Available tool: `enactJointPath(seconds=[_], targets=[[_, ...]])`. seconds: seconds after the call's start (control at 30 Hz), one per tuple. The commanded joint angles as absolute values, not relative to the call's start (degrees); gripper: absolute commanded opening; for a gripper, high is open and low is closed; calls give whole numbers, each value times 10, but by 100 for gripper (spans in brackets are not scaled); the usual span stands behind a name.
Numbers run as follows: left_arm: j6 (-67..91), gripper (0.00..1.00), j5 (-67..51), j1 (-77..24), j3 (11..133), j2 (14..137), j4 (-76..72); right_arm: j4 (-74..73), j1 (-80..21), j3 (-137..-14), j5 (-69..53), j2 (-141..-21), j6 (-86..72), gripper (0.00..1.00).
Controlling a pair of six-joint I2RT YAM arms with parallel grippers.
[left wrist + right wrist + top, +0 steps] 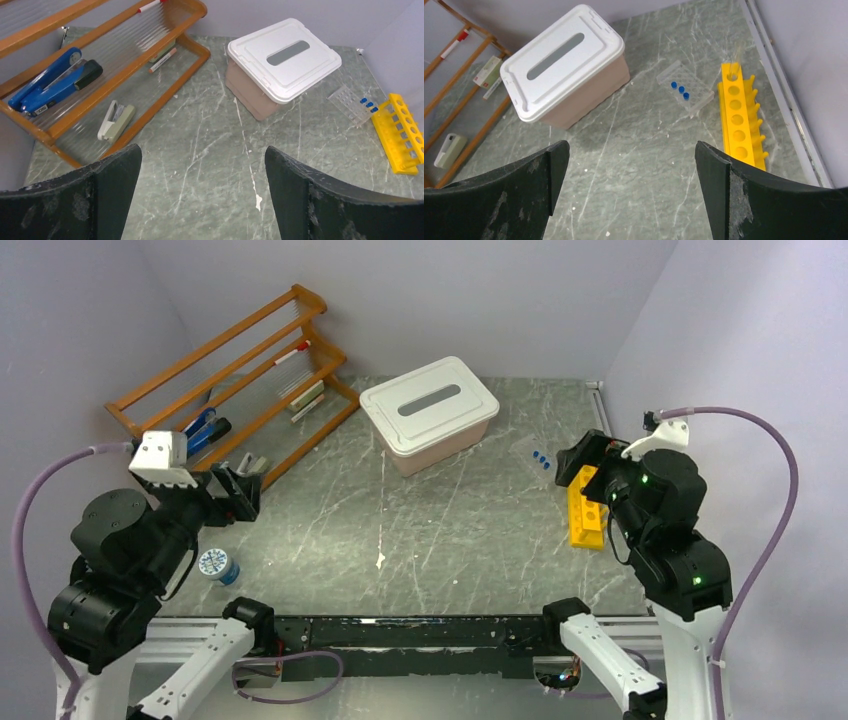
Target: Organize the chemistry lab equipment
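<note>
The yellow plastic tube rack [739, 120] lies flat, with a clear grid tray holding small blue pieces just beside it. The left gripper [202, 162] and right gripper [631, 157] are spread wide and hold nothing, probably ready to grab.

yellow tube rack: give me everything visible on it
The yellow tube rack looks like bright moulded plastic: a long narrow block with one row of round holes on top and stubby pegs along its side. It sits holes-up on the green marbled table, lengthwise along the right wall. The holes look empty; the farthest is unclear. The clear grid tray with small blue pieces lies beside its far end; contact cannot be told.
</note>
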State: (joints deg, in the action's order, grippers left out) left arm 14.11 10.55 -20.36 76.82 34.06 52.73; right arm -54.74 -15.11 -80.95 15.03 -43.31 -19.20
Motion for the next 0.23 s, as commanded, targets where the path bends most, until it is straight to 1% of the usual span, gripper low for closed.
enactJointPath(seconds=[0.0,0.2], targets=[[141,97,114,-206,779,338,593,-595,-151,-817,156,-422,-192,100],[152,97,97,-206,771,336,597,-606,-151,-823,168,-413,-198,100]])
